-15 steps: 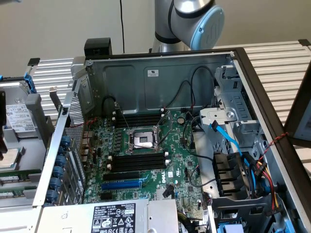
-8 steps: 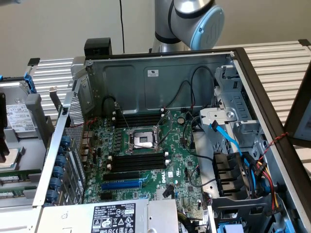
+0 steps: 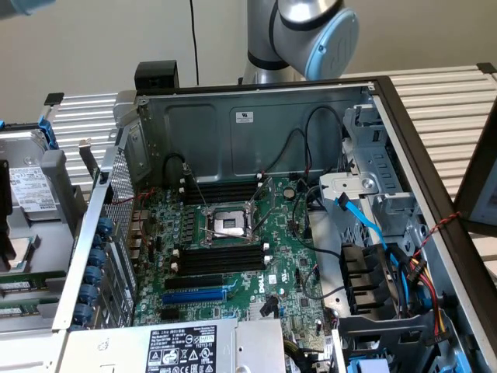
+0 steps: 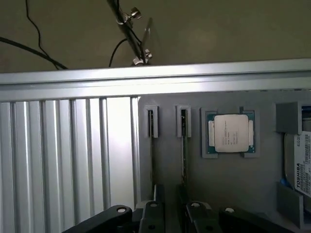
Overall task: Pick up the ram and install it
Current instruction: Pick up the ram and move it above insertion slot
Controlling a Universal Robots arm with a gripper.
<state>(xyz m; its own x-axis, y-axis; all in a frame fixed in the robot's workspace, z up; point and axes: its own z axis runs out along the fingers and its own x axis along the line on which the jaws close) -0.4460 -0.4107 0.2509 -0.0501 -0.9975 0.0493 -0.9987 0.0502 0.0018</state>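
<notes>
In the wrist view, one ram stick [image 4: 152, 155] and its twin stick [image 4: 184, 155] stood on edge in a grey parts tray [image 4: 228, 179]. Each was clipped in its own holder, probably so fingers could pinch it from above. A loose CPU [image 4: 231, 133] and a Toshiba hard drive [image 4: 301, 160] lay beyond them. The gripper [image 4: 169, 190] hung by the sticks' ends, jaws released and grasping nothing.

The exterior view added the open computer case [image 3: 256, 140], laid so its motherboard [image 3: 287, 272] faced up. Black memory slots [image 3: 221, 256] looked empty at six o'clock of the CPU socket [image 3: 231, 224], and the arm [image 3: 311, 31] stood at twelve o'clock.
</notes>
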